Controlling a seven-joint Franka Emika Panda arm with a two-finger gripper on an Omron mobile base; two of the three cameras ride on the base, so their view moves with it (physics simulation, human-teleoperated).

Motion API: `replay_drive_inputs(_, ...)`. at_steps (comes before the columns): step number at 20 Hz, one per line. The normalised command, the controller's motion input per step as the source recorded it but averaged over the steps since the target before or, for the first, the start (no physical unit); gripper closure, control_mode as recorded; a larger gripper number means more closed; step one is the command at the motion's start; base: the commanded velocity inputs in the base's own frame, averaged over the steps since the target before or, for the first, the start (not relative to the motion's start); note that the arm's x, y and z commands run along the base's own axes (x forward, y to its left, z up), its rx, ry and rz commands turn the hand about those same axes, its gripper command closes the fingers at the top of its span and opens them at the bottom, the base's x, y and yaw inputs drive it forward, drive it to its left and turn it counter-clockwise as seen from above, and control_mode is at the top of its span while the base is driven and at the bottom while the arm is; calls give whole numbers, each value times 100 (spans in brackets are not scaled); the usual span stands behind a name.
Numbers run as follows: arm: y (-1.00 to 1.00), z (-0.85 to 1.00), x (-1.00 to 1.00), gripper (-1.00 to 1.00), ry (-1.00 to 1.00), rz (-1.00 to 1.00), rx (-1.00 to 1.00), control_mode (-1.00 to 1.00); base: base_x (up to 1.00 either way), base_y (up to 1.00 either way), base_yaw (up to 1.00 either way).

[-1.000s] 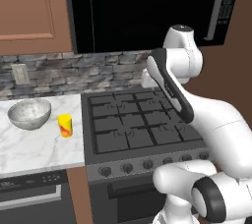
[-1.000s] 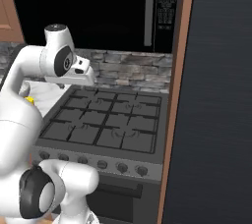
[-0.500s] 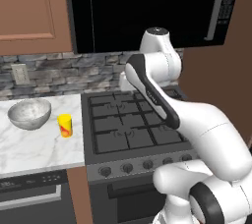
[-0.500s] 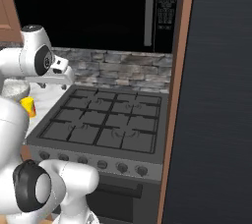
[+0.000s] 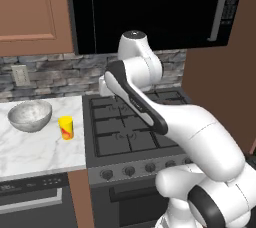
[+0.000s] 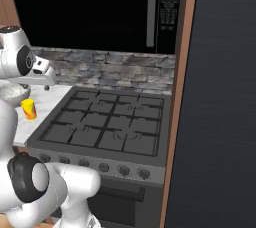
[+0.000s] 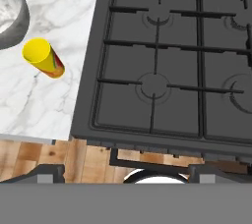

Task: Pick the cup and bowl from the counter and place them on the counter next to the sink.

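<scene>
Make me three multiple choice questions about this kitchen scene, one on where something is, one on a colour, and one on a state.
1. Where does the cup stand?
A. on the stovetop
B. on the counter, between bowl and stovetop
C. inside the bowl

2. What colour is the cup?
A. yellow
B. blue
C. black

3. How is the cup?
A. tipped over
B. held by the gripper
C. upright and free

B: it is on the marble, right of the bowl.
A: its body is yellow, with a red-orange mark.
C: it stands alone, nothing touching it.
</scene>
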Motion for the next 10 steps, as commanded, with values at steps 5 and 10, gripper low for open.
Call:
replay_drive_inputs(5,48,0,0,-100,0,5,0,-100,0,0,0)
replay_drive_inputs(10,13,-2,9,-100,0,0,1,-100,0,0,0)
